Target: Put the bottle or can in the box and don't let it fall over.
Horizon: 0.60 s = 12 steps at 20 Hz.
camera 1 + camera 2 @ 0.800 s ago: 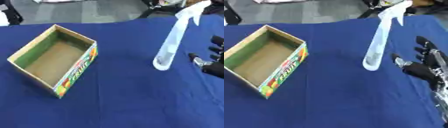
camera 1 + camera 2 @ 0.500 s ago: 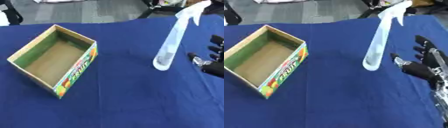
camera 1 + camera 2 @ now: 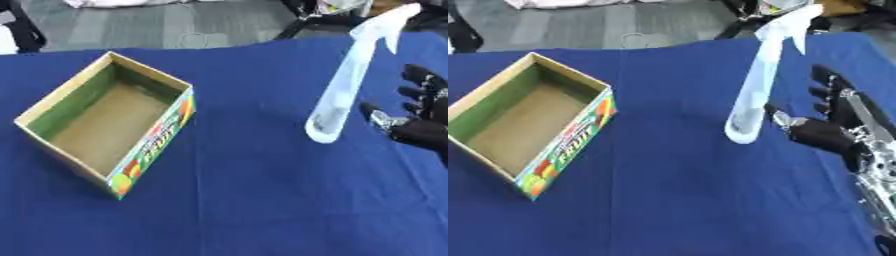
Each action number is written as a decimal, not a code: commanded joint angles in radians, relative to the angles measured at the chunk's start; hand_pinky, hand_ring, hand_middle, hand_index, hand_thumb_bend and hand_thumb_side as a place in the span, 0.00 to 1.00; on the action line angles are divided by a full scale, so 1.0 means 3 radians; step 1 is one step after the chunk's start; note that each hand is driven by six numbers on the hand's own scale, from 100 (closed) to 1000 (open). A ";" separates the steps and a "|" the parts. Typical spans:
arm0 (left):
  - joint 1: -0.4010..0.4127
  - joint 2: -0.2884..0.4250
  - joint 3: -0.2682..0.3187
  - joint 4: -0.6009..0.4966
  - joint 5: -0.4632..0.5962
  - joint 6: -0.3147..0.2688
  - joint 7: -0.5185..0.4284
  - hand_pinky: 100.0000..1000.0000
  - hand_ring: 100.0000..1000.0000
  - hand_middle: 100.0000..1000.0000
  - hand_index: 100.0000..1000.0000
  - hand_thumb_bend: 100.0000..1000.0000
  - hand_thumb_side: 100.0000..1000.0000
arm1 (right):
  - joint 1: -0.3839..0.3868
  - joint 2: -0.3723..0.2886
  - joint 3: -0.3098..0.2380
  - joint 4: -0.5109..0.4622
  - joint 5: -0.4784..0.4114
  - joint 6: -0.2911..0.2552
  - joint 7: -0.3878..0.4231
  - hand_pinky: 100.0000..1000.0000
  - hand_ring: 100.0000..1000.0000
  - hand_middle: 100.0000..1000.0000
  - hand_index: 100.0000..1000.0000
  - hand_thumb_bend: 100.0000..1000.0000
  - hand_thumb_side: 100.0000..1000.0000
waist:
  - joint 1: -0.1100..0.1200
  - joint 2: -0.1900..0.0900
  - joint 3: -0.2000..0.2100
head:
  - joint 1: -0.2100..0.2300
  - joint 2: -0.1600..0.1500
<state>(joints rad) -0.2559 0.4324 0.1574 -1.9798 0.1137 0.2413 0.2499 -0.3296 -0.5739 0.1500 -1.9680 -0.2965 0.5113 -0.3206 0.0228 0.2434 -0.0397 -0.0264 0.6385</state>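
**Right robot hand open beside the standing spray bottle**

The right robot hand (image 3: 833, 131) sits near the right edge of the counter (image 3: 245, 200), fingers spread and straight, thumb reaching toward the base of the spray bottle (image 3: 343, 96). It holds nothing; whether the thumb tip touches the bottle cannot be told. The right eye view shows the hand whole, with the silver wrist and forearm running down toward the near right corner; the left eye view cuts the hand off at the picture's edge, showing only the fingers and thumb. The left robot hand appears in neither view.

From left to right: one open cardboard box (image 3: 109, 122) lies toward the left edge of the blue-covered counter, its inner walls green, its outer side printed with fruit colours and lettering, nothing inside it. Well apart from it, toward the right edge, stands one clear spray bottle with a white trigger head, upright on its base. Just beside the bottle is the one robot hand.
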 commanded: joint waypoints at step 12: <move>-0.0061 0.0067 -0.0001 -0.0067 0.0027 -0.0016 -0.0016 1.00 1.00 1.00 0.91 0.00 0.51 | -0.0355 0.0061 0.0152 0.0449 -0.0150 -0.0071 0.0125 1.00 1.00 1.00 1.00 0.28 0.01 | 0.0014 0.0005 0.0043 | -0.0033 -0.0055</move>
<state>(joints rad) -0.2641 0.4315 0.1557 -1.9798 0.1215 0.2386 0.2472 -0.4209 -0.5460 0.1977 -1.8362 -0.3318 0.4952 -0.2886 0.0267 0.2561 -0.0279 -0.0332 0.6310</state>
